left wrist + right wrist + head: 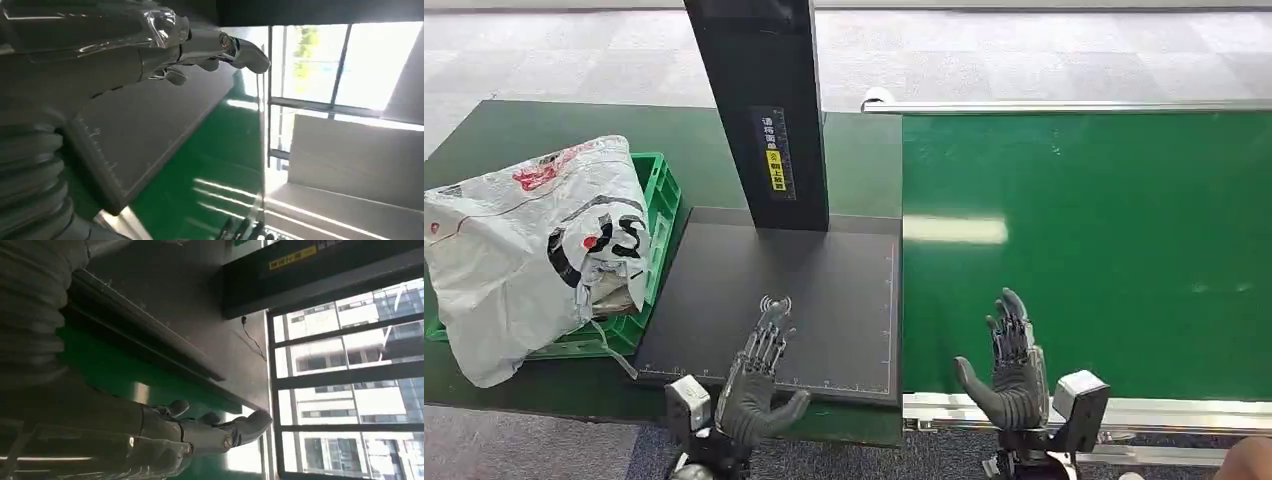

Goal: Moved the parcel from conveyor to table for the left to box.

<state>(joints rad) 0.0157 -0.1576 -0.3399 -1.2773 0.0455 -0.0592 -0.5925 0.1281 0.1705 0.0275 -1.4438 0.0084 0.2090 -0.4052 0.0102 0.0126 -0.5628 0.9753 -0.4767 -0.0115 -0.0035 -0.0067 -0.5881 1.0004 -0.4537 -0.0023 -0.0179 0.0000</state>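
The green conveyor belt [1104, 250] on the right carries no parcel in the head view. My left hand [759, 380] hovers open over the near edge of the dark scanning pad [824, 290], fingers stretched forward, holding nothing. My right hand [1009, 365] is open above the near edge of the belt, palm inward, fingers straight. A green crate [659, 195] at the left holds a white printed sack [524, 250]. The left wrist view has my left hand [150, 50] above the pad [145, 125]. The right wrist view has my right hand [200, 432] over the belt [110, 372].
A black post [764, 110] with a yellow label rises from the far side of the pad. The conveyor's metal rail [1064, 105] runs along the far edge and another along the near edge. The dark green table [514, 130] extends left behind the crate.
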